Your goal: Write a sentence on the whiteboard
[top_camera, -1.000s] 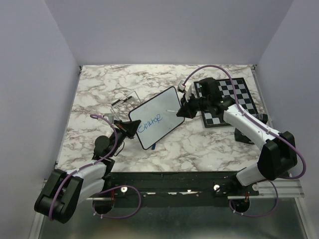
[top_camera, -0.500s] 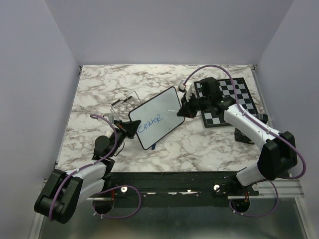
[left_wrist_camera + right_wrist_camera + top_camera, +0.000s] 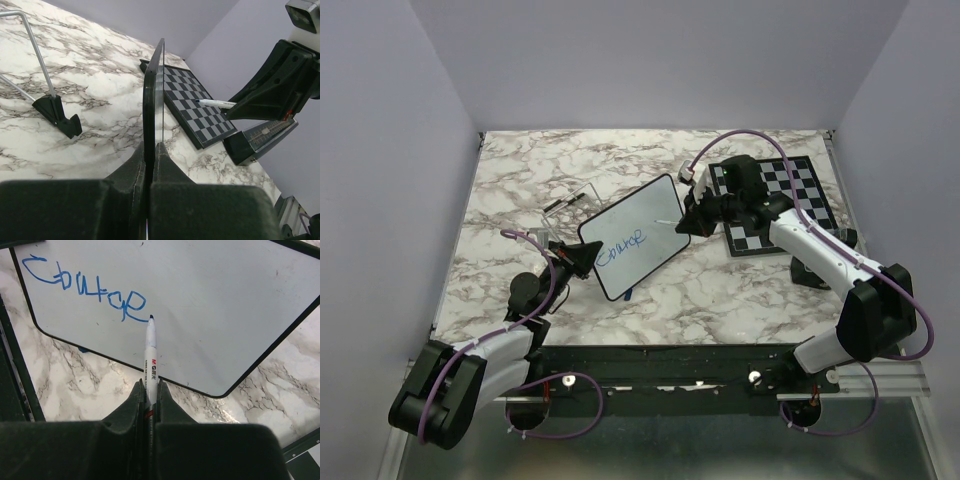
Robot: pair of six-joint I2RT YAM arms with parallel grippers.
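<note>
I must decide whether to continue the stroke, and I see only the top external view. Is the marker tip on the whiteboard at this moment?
Observer: In the right wrist view, the tip of the marker points just beyond the tail of the last blue letter of the sentence.
Operator: Does it touch the surface?
Observer: The left wrist view shows the whiteboard edge-on. There the tip stands apart from the board's face, so it seems to be off the surface.
Operator: Is the board held firmly?
Observer: In that same view, the left gripper is shut on the board's edge.
</note>
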